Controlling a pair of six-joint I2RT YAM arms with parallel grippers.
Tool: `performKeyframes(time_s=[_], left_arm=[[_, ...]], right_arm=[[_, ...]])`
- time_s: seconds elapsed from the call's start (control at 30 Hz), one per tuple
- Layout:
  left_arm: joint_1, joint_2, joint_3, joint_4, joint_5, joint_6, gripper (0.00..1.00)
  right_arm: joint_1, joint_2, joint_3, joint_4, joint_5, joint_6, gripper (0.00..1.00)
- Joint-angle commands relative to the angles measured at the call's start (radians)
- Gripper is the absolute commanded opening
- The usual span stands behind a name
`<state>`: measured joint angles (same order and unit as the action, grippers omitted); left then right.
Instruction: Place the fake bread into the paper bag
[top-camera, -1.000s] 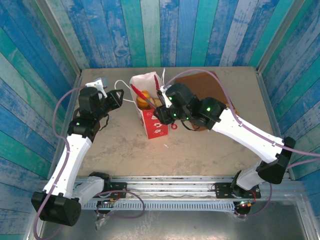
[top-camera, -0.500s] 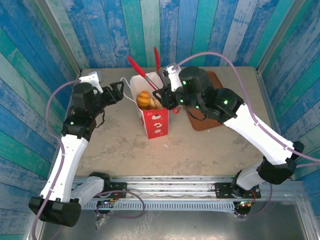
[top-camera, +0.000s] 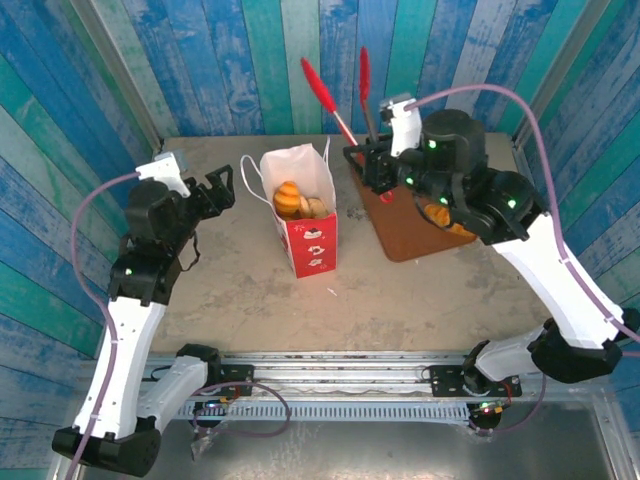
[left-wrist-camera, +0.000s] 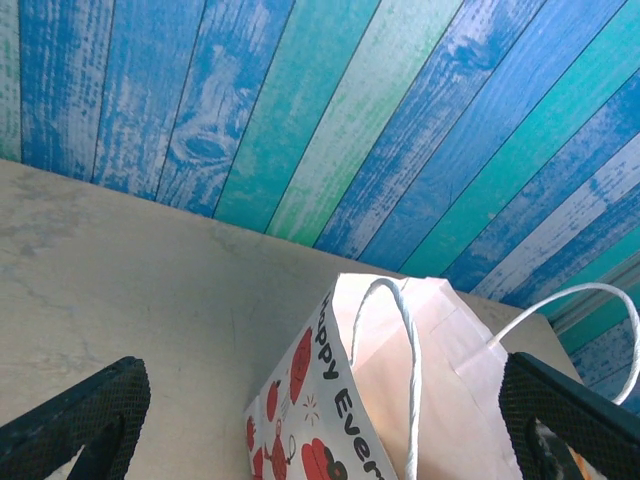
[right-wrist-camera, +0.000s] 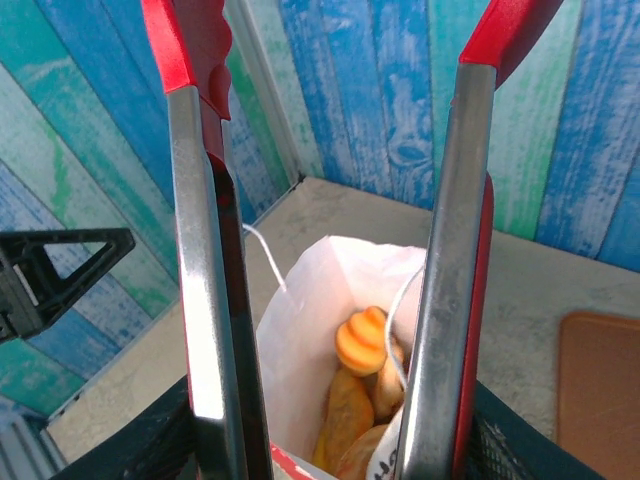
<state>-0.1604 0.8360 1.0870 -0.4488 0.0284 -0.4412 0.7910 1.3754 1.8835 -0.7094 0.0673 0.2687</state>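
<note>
Left gripper (top-camera: 218, 190) hangs with its fingers spread wide just left of the paper bag (top-camera: 305, 228), touching nothing. Right gripper (top-camera: 375, 168) is clamped on the tongs (top-camera: 350, 92), whose red ends stand apart and empty. Fake bread (top-camera: 290, 200) sits inside the upright bag. What looks like more lies on the brown board (top-camera: 400, 240), partly hidden under the right arm (top-camera: 530, 250).

Left tool (top-camera: 222, 190) spread wide, right tool (top-camera: 371, 166) clamped
</note>
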Motion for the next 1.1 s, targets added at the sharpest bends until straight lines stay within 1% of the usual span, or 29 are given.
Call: performKeyframes(time_s=[0.0, 0.27, 0.33, 0.5, 0.73, 0.87, 1.0, 1.07], left_arm=[[0.004, -0.037, -0.008, -0.019, -0.038, 0.019, 0.94], [0.004, -0.079, -0.046, -0.04, -0.068, 0.024, 0.94], [0.004, -0.095, -0.06, -0.043, -0.079, 0.024, 0.94], [0.004, -0.138, -0.091, -0.049, -0.117, 0.025, 0.94], [0.005, -0.207, -0.167, 0.006, -0.179, 0.027, 0.94], [0.005, -0.221, -0.192, 0.031, -0.188, 0.031, 0.94], [0.005, -0.216, -0.204, 0.044, -0.191, 0.045, 0.94], [0.004, -0.21, -0.207, 0.045, -0.188, 0.051, 0.94]], right_arm=[[-0.038, -0.066, -0.038, 0.016, 0.02, 0.005, 0.52], [-0.165, -0.2, -0.19, 0.004, 0.029, 0.049, 0.52], [-0.216, -0.229, -0.244, -0.002, 0.026, 0.064, 0.52], [-0.303, -0.254, -0.345, -0.065, 0.015, 0.107, 0.52], [-0.371, -0.237, -0.434, -0.254, 0.085, 0.123, 0.52], [-0.435, -0.208, -0.476, -0.34, 0.048, 0.092, 0.52], [-0.489, -0.131, -0.478, -0.433, 0.002, 0.005, 0.52], [-0.507, -0.082, -0.467, -0.48, 0.018, -0.019, 0.53]])
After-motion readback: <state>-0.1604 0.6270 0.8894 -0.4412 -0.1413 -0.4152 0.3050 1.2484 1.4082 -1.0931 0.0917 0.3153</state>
